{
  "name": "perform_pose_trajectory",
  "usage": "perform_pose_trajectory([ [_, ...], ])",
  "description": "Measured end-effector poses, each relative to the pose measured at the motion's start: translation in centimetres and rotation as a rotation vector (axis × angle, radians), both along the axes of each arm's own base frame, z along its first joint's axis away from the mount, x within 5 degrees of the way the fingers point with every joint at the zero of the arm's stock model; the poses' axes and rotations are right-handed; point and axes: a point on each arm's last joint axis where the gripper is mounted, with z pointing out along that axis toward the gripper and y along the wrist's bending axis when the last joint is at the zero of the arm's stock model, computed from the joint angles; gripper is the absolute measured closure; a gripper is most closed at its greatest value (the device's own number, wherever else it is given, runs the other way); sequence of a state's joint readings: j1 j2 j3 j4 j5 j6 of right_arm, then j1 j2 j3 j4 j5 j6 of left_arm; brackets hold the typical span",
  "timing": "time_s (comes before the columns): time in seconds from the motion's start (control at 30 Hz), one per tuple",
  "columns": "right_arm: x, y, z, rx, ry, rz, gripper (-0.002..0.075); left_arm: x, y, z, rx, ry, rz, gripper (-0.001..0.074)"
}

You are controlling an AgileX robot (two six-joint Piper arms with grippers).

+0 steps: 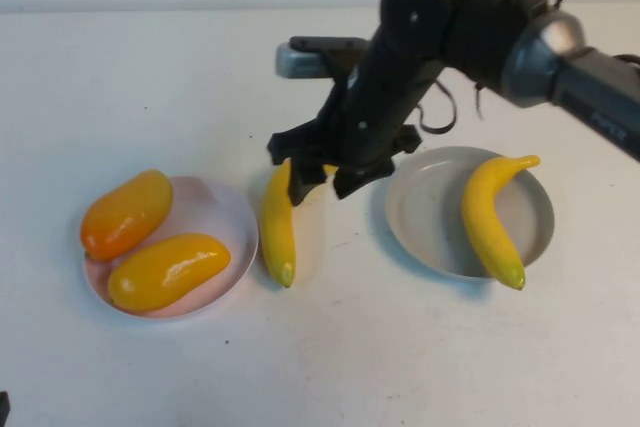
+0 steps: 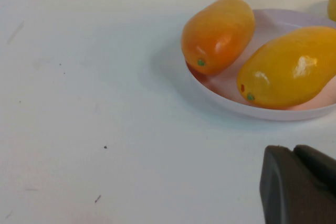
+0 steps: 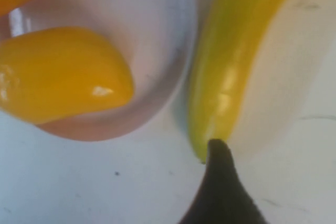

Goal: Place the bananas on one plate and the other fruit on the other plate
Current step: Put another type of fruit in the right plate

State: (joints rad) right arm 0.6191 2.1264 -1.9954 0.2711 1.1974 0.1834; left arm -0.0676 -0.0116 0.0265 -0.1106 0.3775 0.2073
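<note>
A: What could go wrong here?

B: The loose banana (image 1: 277, 222) lies on the tabletop (image 1: 330, 357) just beside the pink plate (image 1: 233, 215) holding both mangoes (image 1: 168, 270). A skewed pinch could roll it against that rim.

A: And the jaws?

B: The right gripper (image 1: 318, 179) hovers over its upper end, jaws apart, probably not touching. The grey plate (image 1: 415, 209) carries the other banana (image 1: 492, 217). The left gripper (image 2: 299, 184) sits near the pink plate; it is shut and empty.
</note>
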Motion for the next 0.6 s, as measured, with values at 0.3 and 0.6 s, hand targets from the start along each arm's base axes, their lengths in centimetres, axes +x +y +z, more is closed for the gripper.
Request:
perform_pose_trajectory([
  [0.3,0.2,3.4,-2.3,0.003,0.012,0.055,0.0252,0.0,0.0,0.0,0.000,0.000,0.000,0.0738],
  [0.6,1.7,4.7,-5.4,-0.007,0.006,0.048,0.0247,0.0,0.0,0.0,0.000,0.000,0.000,0.0738],
])
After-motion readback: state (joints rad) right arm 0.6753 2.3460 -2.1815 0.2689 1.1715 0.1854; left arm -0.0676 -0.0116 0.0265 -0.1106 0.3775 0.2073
